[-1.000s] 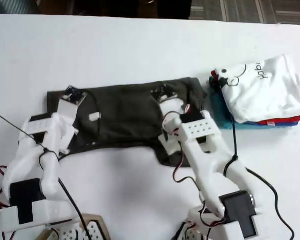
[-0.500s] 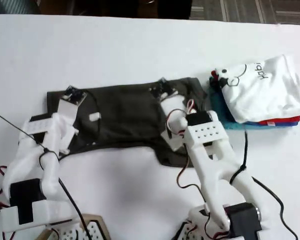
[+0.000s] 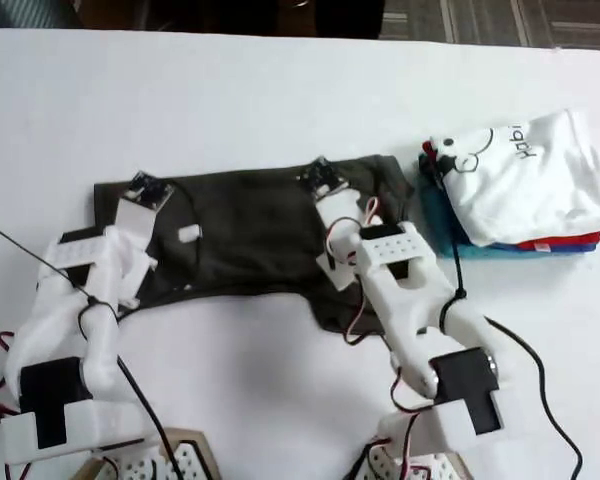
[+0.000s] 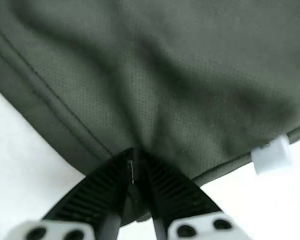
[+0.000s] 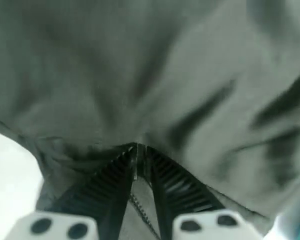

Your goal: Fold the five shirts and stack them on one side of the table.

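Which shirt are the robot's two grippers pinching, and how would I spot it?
Look at the white table. Across its middle lies a dark green shirt, spread out, with the left gripper and right gripper each shut on it. Unlike the folded stack beside it, topped by a white shirt, it lies alone.

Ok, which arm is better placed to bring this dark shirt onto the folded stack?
Probably the right. The right pincer is shut on the dark shirt toward the end nearest the folded stack; the left pincer holds the opposite end, farther from it.
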Available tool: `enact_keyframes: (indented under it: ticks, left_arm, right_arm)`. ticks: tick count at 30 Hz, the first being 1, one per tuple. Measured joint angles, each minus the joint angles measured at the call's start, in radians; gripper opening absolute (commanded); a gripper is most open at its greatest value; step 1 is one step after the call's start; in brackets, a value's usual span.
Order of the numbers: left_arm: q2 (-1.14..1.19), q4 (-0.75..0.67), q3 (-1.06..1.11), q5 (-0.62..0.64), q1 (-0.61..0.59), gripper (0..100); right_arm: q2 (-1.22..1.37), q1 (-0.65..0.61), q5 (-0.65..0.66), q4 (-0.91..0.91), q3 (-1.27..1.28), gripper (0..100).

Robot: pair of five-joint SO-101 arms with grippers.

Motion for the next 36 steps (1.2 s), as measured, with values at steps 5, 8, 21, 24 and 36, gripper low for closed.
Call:
enact_keyframes:
  ticks: [5, 8, 21, 24, 36]
  left_arm:
    - [0.000, 0.000, 0.000, 0.000, 0.000, 3]
    - [0.000, 0.000, 0.000, 0.000, 0.000, 3]
    - [0.000, 0.000, 0.000, 0.000, 0.000, 3]
    - [0.000, 0.000, 0.000, 0.000, 0.000, 3]
    - [0.000, 0.000, 0.000, 0.000, 0.000, 3]
  right_arm:
    - [-0.031, 0.000, 0.000, 0.138, -0.009, 2.0]
    - [-0.094, -0.002, 0.006, 0.256, -0.009, 2.0]
    - [-0.241, -0.020, 0.008, 0.229, 0.052, 2.0]
    - [-0.241, -0.060, 0.006, 0.120, 0.064, 2.0]
    - [-0.207, -0.094, 0.006, 0.058, 0.106, 2.0]
